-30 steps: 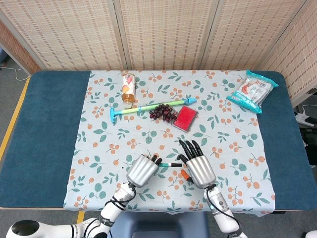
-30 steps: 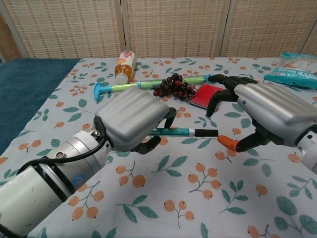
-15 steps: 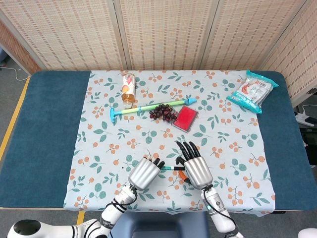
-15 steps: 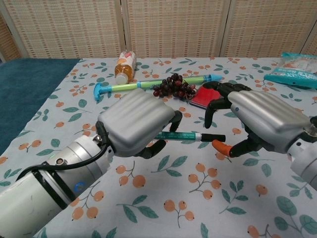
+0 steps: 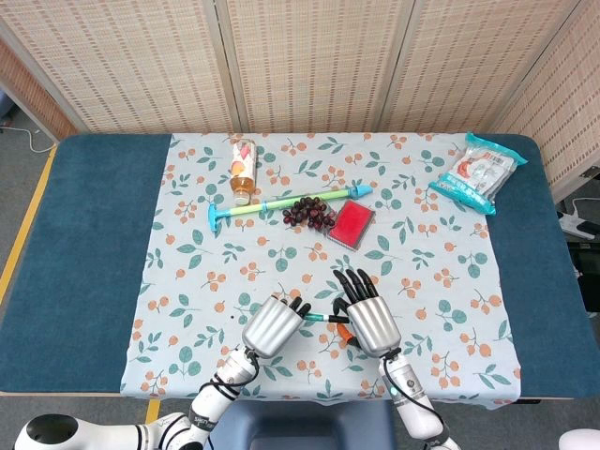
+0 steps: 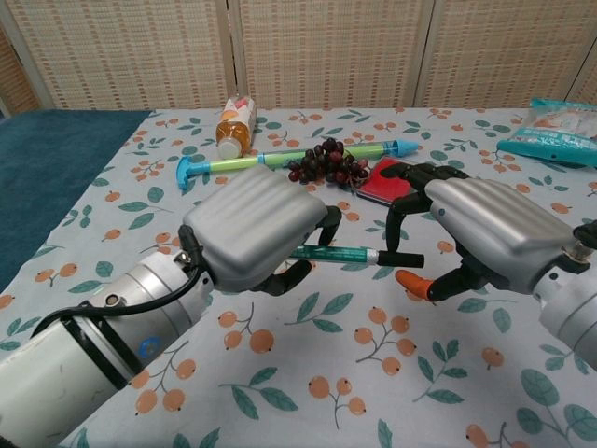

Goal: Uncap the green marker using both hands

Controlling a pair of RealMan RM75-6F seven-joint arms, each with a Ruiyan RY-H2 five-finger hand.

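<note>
Leafy cloth [image 5: 187,244] covers the worktop [image 5: 84,244]. Above its near edge the green marker [image 6: 340,254] lies level in the left hand [image 6: 252,233], whose fingers curl tight around the barrel. Its black cap [image 6: 399,259] sticks out toward the right hand [image 6: 485,233], which holds nothing. The right hand's fingers [image 6: 401,207] are spread close over the cap, maybe touching it. Farther back lie grapes [image 5: 309,212] and a red box [image 5: 352,223].
</note>
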